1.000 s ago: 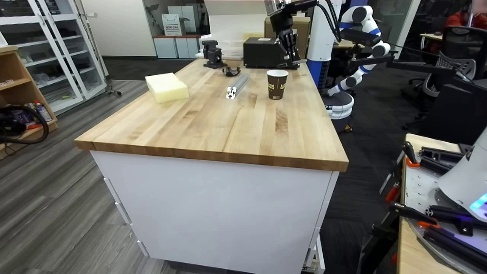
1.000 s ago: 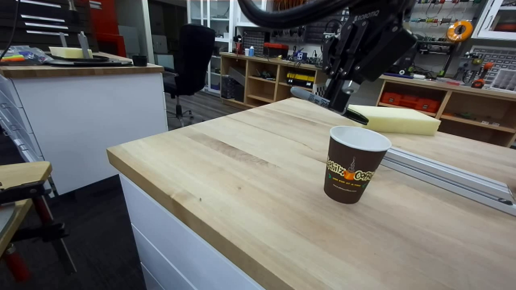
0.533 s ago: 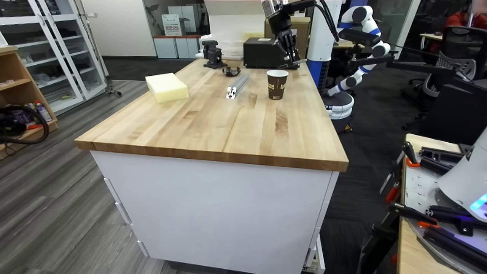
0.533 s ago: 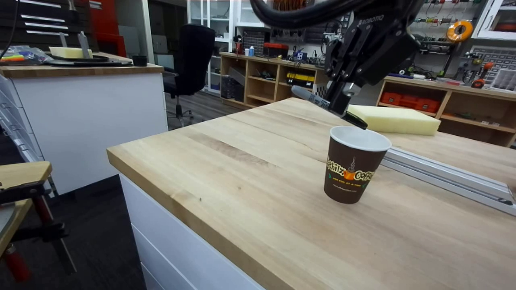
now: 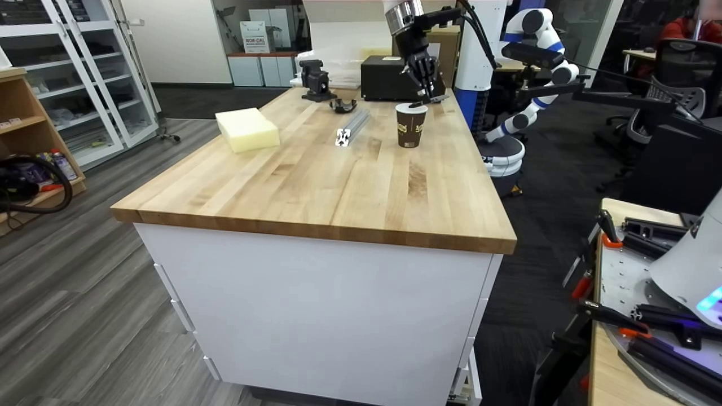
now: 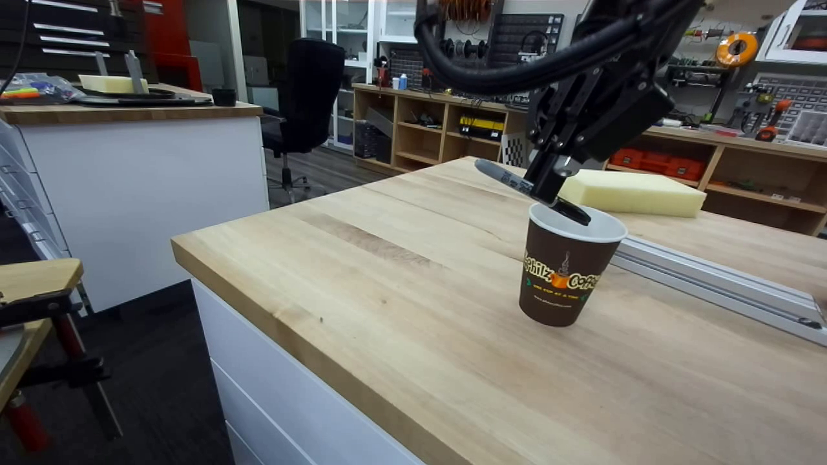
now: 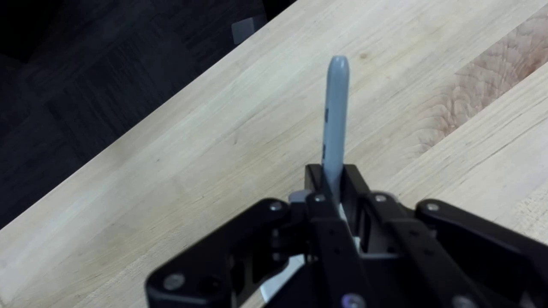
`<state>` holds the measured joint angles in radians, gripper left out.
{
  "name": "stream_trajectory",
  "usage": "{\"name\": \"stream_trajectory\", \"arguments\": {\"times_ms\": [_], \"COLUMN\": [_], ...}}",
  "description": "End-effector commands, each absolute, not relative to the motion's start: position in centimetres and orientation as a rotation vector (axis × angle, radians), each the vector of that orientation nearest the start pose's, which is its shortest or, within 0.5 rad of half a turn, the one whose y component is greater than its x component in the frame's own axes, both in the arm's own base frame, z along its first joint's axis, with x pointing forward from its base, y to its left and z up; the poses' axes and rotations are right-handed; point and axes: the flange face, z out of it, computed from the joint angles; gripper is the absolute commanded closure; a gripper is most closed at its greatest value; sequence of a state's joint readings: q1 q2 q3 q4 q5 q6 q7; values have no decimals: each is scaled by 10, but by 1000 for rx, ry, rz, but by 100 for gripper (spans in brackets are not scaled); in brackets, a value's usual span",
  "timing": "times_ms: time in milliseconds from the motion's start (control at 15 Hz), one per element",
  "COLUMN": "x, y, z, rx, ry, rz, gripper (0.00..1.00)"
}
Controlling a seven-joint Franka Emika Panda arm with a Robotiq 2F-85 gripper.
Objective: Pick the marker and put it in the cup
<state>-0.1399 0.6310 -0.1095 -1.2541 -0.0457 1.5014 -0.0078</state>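
- The jaws are pinching tight: in the wrist view, the gripper (image 7: 332, 177) is holding the marker (image 7: 336, 119) between its two fingers (image 7: 353, 179), with no gap showing beside the barrel.
- The marker's grey end is jutting out past the fingers; in an exterior view its dark end (image 6: 574, 212) is slanting down the other way, toward the cup (image 6: 559, 278).
- What is newly changing: the gripper is coming lower, and the dark end, only reaching the far rim half a second ago, is now appearing across the cup's mouth in both exterior views.
- The cup is standing upright on the wooden tabletop (image 6: 400, 303), not shifting meanwhile.
- For the task, this is probably meaning that placing is beginning; whether the tip is dipping below the rim is not showing clearly.
- The marker is keeping a shallow slope, its grey end reaching outside the cup, so letting go now would be risking a slip across the rim.
- The next move is likely calling for release with little more travel, without nudging the rim; the cup is looking light and might be tipping at a knock.
- In an exterior view, the metal rail (image 5: 353, 127) is lying apart from the cup, hardly threatening the path.
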Motion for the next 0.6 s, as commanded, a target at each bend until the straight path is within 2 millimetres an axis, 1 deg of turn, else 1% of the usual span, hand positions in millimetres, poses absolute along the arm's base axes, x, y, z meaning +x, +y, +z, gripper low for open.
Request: {"name": "stream_trajectory", "arguments": {"times_ms": [0, 133, 200, 267, 333, 400, 533], "x": [671, 672, 672, 673, 673, 674, 678], "y": [-160, -160, -160, -160, -160, -160, -159], "z": [367, 364, 365, 365, 368, 371, 383], "rx": [-3086, -3083, -3084, -3080, -3083, -3085, -3108], "ry": [350, 343, 352, 341, 343, 343, 340], "rz": [664, 679, 682, 684, 680, 669, 570], "gripper": [94, 94, 63, 60, 56, 48, 37]}}
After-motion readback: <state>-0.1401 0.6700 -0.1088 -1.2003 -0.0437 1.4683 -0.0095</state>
